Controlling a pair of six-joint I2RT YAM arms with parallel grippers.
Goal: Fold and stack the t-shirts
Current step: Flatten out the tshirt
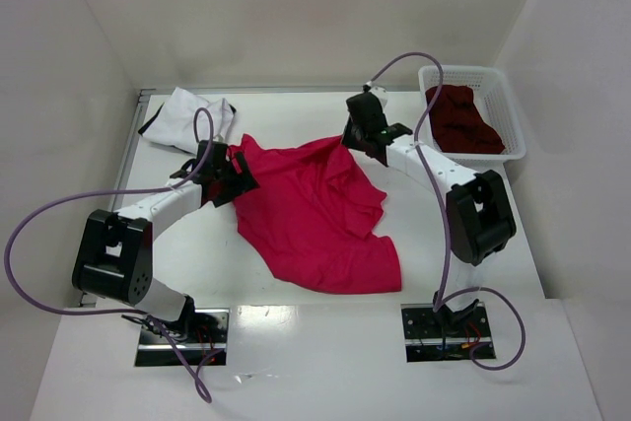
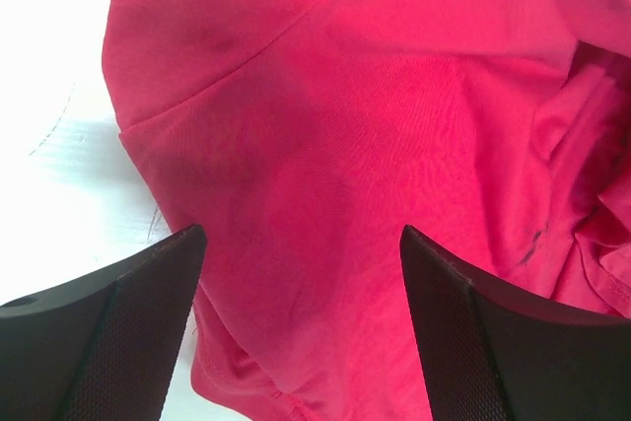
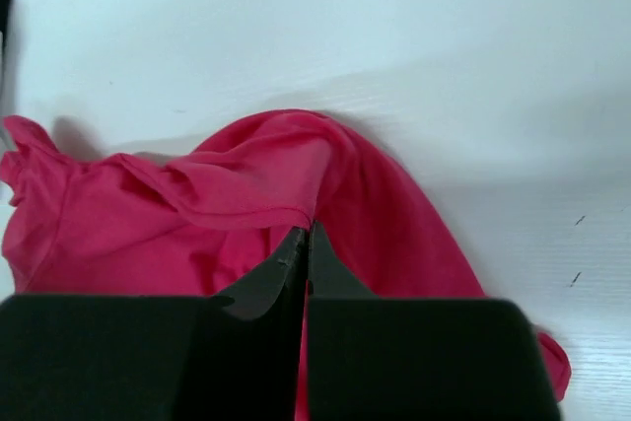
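The crimson-red t-shirt point(image 1: 315, 214) lies rumpled in the middle of the table. My right gripper point(image 1: 352, 139) is shut on its far right corner; the right wrist view shows the jaws pressed together point(image 3: 307, 234) on a hem of the red cloth point(image 3: 217, 194). My left gripper point(image 1: 237, 167) hovers over the shirt's far left corner, jaws wide open point(image 2: 301, 244) with red cloth point(image 2: 345, 125) between and below them. The white t-shirt with dark trim point(image 1: 187, 117) lies at the far left. The dark maroon t-shirt point(image 1: 463, 120) sits in the basket.
A white plastic lattice basket point(image 1: 508, 105) stands at the far right corner. White walls enclose the table on the left, back and right. Purple cables loop from both arms.
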